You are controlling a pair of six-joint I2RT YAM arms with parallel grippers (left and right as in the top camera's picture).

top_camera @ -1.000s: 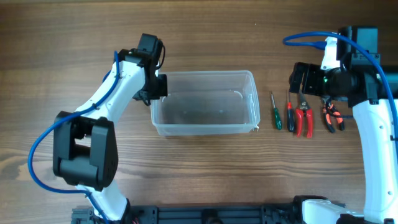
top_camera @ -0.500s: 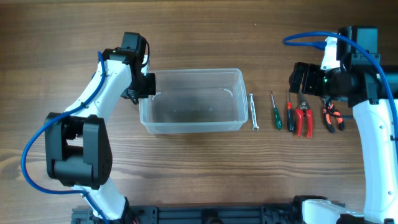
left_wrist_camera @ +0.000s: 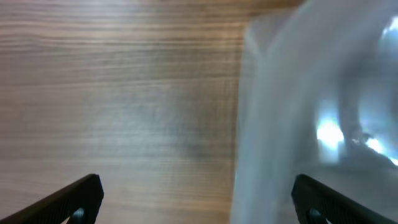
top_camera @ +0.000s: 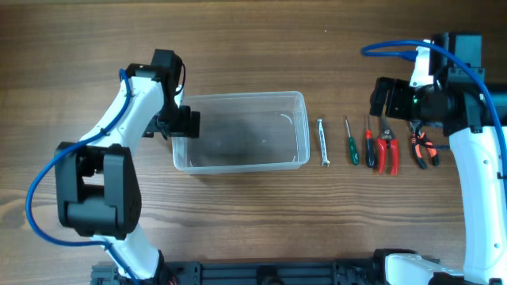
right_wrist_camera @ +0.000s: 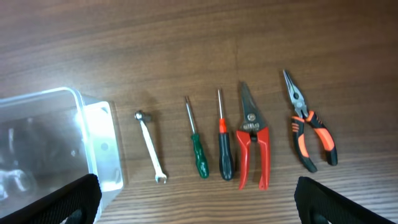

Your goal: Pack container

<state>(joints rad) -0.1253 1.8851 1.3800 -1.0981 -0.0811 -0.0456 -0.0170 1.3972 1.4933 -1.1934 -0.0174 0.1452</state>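
Observation:
The clear, empty container (top_camera: 242,134) lies left of centre in the overhead view. My left gripper (top_camera: 188,123) is at its left end, open. In the left wrist view its jaws (left_wrist_camera: 196,205) stand wide on either side of the blurred container wall (left_wrist_camera: 292,124), not pressing it. To the container's right lies a row of hand tools: a small wrench (top_camera: 322,142), a green screwdriver (top_camera: 349,141), a red-and-black screwdriver (top_camera: 368,146), red cutters (top_camera: 386,152) and orange-black pliers (top_camera: 420,149). My right gripper (top_camera: 382,99) hovers over the far side of this row, open and empty (right_wrist_camera: 199,208).
The right wrist view looks down on the wrench (right_wrist_camera: 151,146), both screwdrivers (right_wrist_camera: 196,144) (right_wrist_camera: 224,149), the cutters (right_wrist_camera: 252,140), the pliers (right_wrist_camera: 309,130) and the container's right corner (right_wrist_camera: 99,149). Bare wooden table (top_camera: 253,229) surrounds everything.
The left gripper has pulled the container leftward, uncovering the wrench, and has then opened off its wall. The right arm has stayed still.

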